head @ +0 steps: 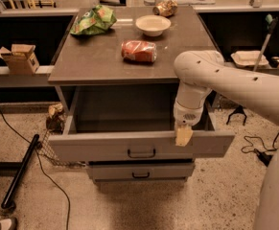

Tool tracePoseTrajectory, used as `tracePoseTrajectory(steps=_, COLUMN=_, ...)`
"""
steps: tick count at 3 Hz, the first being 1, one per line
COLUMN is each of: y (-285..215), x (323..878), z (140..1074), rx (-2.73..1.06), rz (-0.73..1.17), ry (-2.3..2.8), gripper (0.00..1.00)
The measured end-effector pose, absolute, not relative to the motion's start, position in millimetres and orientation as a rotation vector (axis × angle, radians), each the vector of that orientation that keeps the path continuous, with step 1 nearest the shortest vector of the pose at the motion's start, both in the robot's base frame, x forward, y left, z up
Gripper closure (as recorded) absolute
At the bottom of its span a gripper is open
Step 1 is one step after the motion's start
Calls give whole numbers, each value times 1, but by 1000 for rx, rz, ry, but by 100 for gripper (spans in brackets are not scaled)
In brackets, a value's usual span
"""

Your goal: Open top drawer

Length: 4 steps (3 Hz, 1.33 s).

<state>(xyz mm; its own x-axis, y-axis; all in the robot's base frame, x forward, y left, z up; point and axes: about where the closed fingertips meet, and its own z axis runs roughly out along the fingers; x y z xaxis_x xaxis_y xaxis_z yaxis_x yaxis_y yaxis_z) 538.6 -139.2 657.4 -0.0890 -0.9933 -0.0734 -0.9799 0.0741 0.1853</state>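
- The top drawer (pixel 105 145) stands pulled well out beneath the tabletop (pixel 96 56), with its box exposed.
- The gripper (pixel 183 135) sits at the drawer front's upper edge; whether it is open or closed cannot be told.
- The opening looks nearly done.

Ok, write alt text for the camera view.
The top drawer is pulled out of the grey cabinet, the gripper at the drawer front, right of its handle. On top sit a red can, a bowl and a green bag.

Hand (pixel 183 136) part-hidden at top drawer (pixel 100 147) rim
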Motion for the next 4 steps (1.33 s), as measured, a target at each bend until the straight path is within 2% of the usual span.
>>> tracePoseTrajectory(steps=1, y=-139, x=529, z=664, rx=2073, rz=-272, ry=-2265, gripper=85)
tracePoseTrajectory(steps=2, y=-138, x=516, z=668, rx=2077, rz=-285, ry=-2308, gripper=84)
tracePoseTrajectory(steps=3, y=-138, x=516, z=668, rx=2077, rz=-285, ry=-2308, gripper=53)
tracePoseTrajectory(steps=4, y=-138, x=516, z=668, rx=2077, rz=-285, ry=-2308, gripper=30)
